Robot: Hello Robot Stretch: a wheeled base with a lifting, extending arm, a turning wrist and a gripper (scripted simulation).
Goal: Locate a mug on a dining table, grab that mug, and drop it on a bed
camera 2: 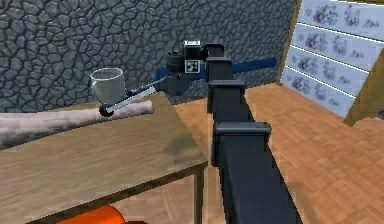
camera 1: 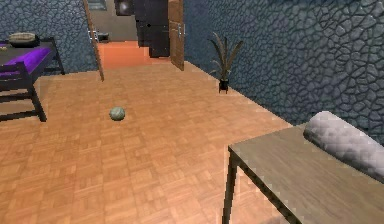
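A pale grey mug shows upright against the dark stone wall at the far edge of a wooden table. My gripper reaches toward the arm side view's left from the dark arm, its thin fingers ending right at the mug's base. A long pale roll lies on the table just under the mug. I cannot tell whether the gripper holds the mug or whether it stands behind the roll.
In the forward view a wooden table with a grey roll fills the lower right. A small green ball lies on the wooden floor. A potted plant stands by the wall, a purple-topped piece of furniture at left, an open doorway beyond.
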